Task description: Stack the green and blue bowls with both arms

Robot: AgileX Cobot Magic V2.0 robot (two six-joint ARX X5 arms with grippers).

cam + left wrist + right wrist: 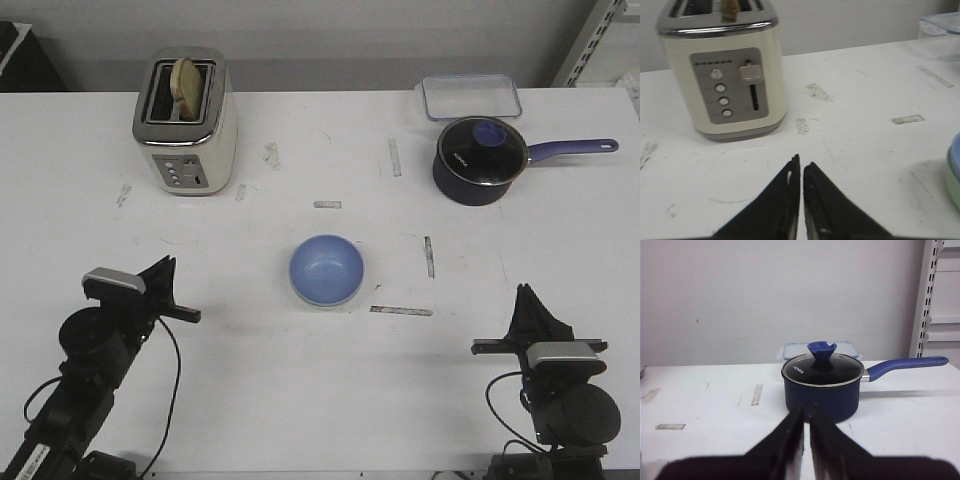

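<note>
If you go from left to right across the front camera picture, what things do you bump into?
Left gripper → toaster → blue bowl → pot → right gripper.

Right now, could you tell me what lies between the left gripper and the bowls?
Only bare white table, as the front view shows: nothing sits between the left gripper and the blue bowl, which is nested in the green one.

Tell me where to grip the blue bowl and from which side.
Grip the blue bowl by its rim, one finger inside and one outside, coming down from above. It sits upright and open, nested in the green bowl, so only the rim is exposed. Its left and right edges look equally reachable; both grippers are shut and well away from it.
</note>
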